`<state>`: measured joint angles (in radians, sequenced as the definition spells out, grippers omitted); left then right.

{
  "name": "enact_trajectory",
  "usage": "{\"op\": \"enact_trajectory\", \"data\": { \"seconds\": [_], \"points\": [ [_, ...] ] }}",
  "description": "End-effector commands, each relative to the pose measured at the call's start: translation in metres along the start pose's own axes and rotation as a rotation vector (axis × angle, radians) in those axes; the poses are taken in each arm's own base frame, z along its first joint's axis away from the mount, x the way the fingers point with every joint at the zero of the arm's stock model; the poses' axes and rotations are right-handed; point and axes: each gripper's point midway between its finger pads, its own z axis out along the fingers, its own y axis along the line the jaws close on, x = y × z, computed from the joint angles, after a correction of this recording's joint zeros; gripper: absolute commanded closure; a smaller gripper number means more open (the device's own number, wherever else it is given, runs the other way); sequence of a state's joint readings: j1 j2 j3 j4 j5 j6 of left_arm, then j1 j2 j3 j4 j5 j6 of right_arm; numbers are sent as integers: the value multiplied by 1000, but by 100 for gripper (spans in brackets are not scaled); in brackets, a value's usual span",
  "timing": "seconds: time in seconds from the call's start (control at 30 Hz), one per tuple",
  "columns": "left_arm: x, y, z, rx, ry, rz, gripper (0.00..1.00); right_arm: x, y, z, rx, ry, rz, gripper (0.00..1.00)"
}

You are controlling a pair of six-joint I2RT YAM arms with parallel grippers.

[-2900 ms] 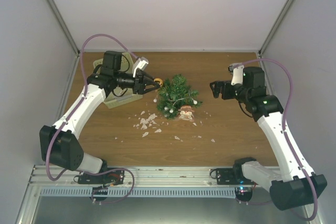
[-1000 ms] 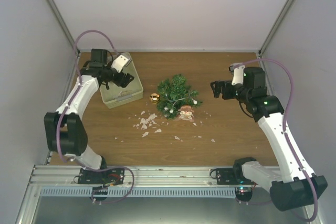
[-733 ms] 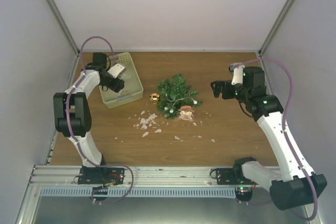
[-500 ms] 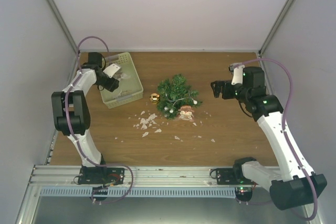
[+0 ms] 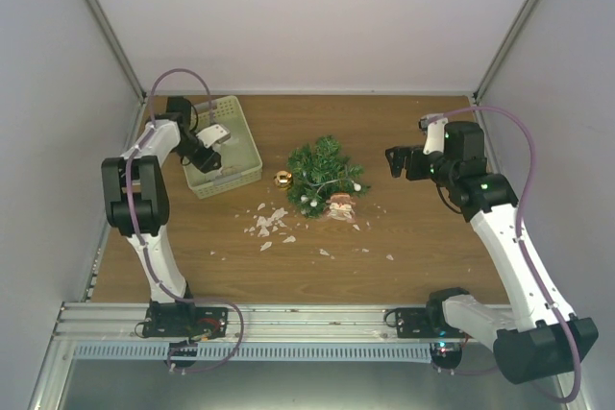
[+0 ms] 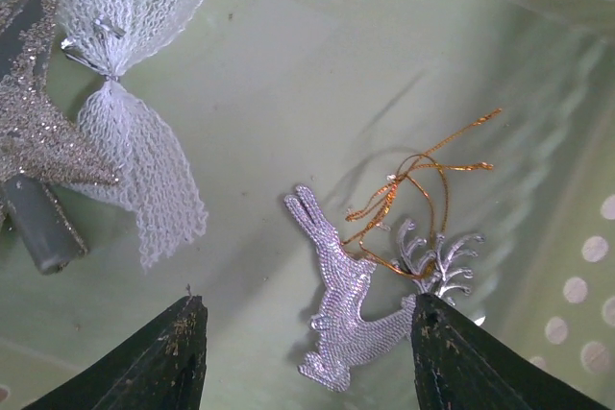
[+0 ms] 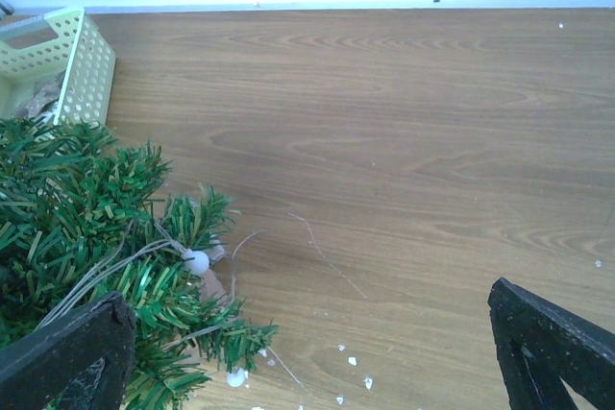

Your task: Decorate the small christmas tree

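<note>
A wooden surface (image 5: 432, 247) fills the floor of a white-walled booth, with the tree (image 5: 325, 175) near its middle and the basket (image 5: 252, 144) to the left by the far edge. The tree's pot (image 5: 339, 205) shows off to one side of the branches, so the tree seems to be leaning or lying over, though from above I cannot be sure.

It already carries a pale cord and a few white balls (image 5: 308, 201). A gold ball (image 5: 282, 179) sits just beside its left branches, apparently on the wood and not hung. White flakes (image 5: 269, 223) are scattered in front of the tree.

The left pincer (image 6: 307, 362) is down inside the basket, its jaws partly apart and holding nothing. They stand on either side of a silver reindeer (image 6: 341, 319) with a gold loop, and neither finger clearly touches it. A white mesh bow (image 6: 125, 141) and a glittery star (image 6: 34, 136) lie further back in the basket.

The right pincer (image 7: 307, 352) is spread wide and empty, hovering right of the tree with bare wood below it.

I judge the job to be in its early or middle part. Some trimming is on, but the reindeer, bow and star have yet to go up, and the gold ball likely needs seating too.
</note>
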<state>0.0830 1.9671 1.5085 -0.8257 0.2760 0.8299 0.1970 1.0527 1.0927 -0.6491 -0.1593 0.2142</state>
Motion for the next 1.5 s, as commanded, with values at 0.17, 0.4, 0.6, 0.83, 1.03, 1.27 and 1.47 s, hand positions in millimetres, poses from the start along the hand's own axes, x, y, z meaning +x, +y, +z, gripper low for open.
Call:
{"op": "enact_trajectory", "data": {
  "seconds": [0.17, 0.4, 0.6, 0.83, 1.03, 1.27, 1.47],
  "points": [
    [-12, 2, 18, 70, -4, 56, 44, -2, -2, -1, 2, -22, -5, 0],
    [-18, -5, 34, 93, 18, 72, 49, -1, -2, -1, 3, -20, -7, 0],
    [-23, -12, 44, 113, 39, 82, 58, 0, -3, -2, 8, -20, -9, 0],
    [-24, -8, 49, 104, 49, 60, 75, 2, -3, -1, 6, -18, -9, 1],
    [-23, -3, 53, 85, 58, 39, 100, 1, -3, -2, 9, -23, -10, 0],
    [-42, 0, 31, 63, 0, 44, 100, 2, -3, 0, 8, -18, -9, 0],
    [-42, 2, 23, 40, 7, 56, 93, 1, -3, 0, 4, -18, -12, 0]
  ]
}}
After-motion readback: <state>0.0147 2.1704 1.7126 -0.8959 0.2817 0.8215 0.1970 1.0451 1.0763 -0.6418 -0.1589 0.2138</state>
